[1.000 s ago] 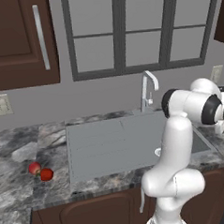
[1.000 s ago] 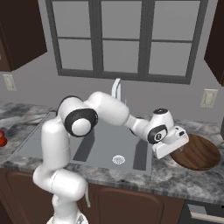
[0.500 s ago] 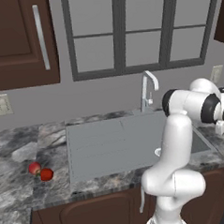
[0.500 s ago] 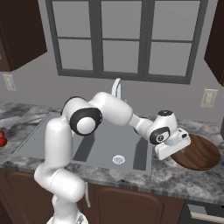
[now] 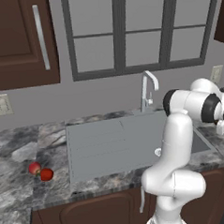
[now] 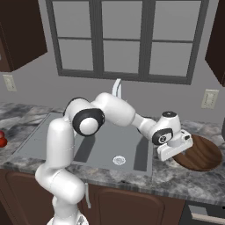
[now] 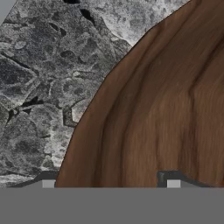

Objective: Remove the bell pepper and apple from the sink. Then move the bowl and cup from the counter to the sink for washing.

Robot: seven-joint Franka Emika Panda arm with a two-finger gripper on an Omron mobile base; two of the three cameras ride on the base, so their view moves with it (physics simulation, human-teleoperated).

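Observation:
The dark-brown wooden bowl (image 6: 200, 154) sits on the counter (image 6: 184, 178) right of the sink (image 6: 101, 147). My gripper (image 6: 175, 151) is down at the bowl's left rim. In the hand view the bowl (image 7: 166, 109) is very close, and its rim runs between my fingertips (image 7: 48, 183), which stand wide apart, so the gripper (image 7: 110, 183) is open. The apple (image 5: 34, 168) and the bell pepper (image 5: 47, 174) lie side by side on the counter (image 5: 22, 152) left of the sink (image 5: 115, 142). The cup is out of view.
A curved chrome faucet (image 5: 147, 88) rises behind the basin. The back wall with a window and outlets stands beyond the counter, and dark cabinets hang at both sides. The counter's front edge (image 6: 132, 178) runs just in front of the bowl.
The hand has crept a little right and down onto the bowl's rim. The fingers have begun to narrow. The fruits have not moved.

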